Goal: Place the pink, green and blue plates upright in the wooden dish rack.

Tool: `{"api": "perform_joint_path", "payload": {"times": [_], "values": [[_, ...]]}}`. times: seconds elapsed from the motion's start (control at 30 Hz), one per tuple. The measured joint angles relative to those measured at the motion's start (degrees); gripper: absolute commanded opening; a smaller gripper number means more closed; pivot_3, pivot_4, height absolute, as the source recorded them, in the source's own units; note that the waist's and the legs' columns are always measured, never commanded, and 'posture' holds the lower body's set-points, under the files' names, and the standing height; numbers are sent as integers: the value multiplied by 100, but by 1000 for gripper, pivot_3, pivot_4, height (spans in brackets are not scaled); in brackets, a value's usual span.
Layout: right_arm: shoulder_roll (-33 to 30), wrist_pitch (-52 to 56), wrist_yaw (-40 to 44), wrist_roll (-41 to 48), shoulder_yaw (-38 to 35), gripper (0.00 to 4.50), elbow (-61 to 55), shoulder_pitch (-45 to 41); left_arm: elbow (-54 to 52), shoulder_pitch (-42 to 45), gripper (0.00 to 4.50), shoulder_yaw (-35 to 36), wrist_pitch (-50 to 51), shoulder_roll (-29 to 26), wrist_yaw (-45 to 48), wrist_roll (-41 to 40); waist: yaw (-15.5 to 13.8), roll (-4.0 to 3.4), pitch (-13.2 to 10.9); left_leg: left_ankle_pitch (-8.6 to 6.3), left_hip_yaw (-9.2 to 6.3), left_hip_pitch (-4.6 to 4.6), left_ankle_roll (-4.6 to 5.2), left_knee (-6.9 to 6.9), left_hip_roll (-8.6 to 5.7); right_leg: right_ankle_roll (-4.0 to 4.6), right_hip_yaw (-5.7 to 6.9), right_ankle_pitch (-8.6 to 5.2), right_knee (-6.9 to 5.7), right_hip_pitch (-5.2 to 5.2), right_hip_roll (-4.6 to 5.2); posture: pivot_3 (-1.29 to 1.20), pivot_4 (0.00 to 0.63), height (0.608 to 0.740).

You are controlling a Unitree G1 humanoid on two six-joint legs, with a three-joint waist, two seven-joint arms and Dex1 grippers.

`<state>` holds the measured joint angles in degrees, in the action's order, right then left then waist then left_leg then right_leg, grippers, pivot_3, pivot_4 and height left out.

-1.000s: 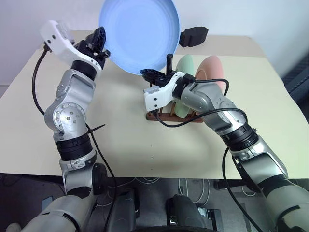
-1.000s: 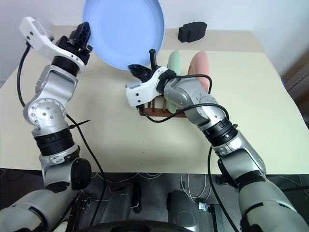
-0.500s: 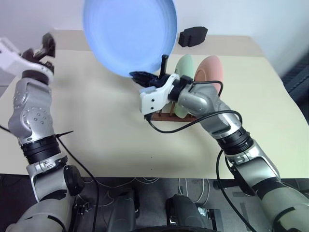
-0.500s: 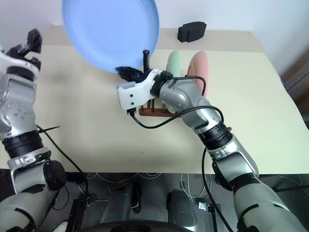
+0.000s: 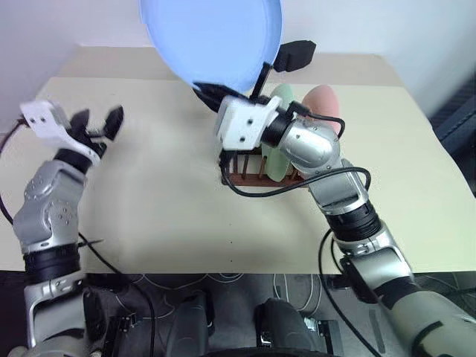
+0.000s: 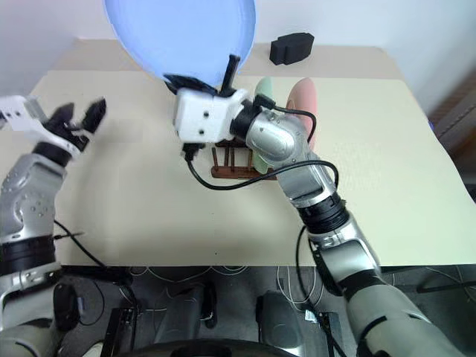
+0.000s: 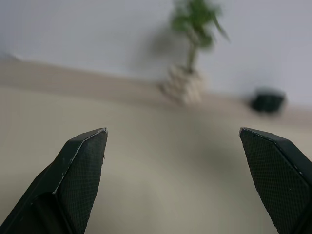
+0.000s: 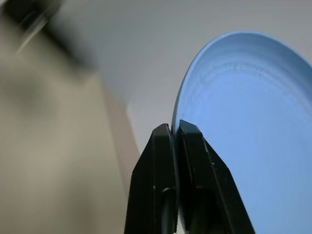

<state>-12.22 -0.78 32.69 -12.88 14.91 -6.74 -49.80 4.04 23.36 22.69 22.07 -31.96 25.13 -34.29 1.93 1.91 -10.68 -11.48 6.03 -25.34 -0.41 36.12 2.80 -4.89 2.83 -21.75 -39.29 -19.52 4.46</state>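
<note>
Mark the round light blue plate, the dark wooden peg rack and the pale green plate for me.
Round light blue plate (image 5: 212,37), left eye view, centre of its face.
Dark brown wooden peg rack (image 5: 249,178), left eye view, front base bar.
Pale mint green plate (image 5: 280,160), left eye view, lower edge standing in the rack.

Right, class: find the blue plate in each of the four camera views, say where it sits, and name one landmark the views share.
Left eye view: blue plate at top centre, above the wooden dish rack.
Right eye view: top, left of centre.
Left wrist view: no plate; table and a blurred plant.
Right wrist view: on the right side, rim pinched by the right gripper.
Shared landmark: small black object at the table's far edge.
</note>
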Motion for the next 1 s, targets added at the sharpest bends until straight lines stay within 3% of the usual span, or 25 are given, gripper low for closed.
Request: {"api": "perform_joint_path", "payload": {"times": [0.23, 0.6, 1.0], "values": [[847, 1812, -20, 1930, -541, 0, -1051, 492, -544, -1040, 4463, -548, -64, -335, 1585, 27, 12, -2, 0, -1, -5, 0, 2, -3, -2, 11, 1, 6, 0, 2, 8, 0, 150, 732], [1939, 4208, -1444, 4182, -1273, 0, -2003, 1211, -958, -1238, 4463, -1082, -254, -295, 2160, 262, 56, -5, -1, 0, -5, -1, 2, -18, -3, 13, -2, 7, 0, -7, 9, 0, 150, 732], [1951, 4685, -2732, 5582, -1527, 0, -2051, 1410, -1000, -1239, 4463, -1235, -278, -151, 2194, 383, 59, -6, -1, -1, -4, -1, 4, -21, -2, 13, -3, 7, 0, -11, 9, 0, 150, 732]]}}
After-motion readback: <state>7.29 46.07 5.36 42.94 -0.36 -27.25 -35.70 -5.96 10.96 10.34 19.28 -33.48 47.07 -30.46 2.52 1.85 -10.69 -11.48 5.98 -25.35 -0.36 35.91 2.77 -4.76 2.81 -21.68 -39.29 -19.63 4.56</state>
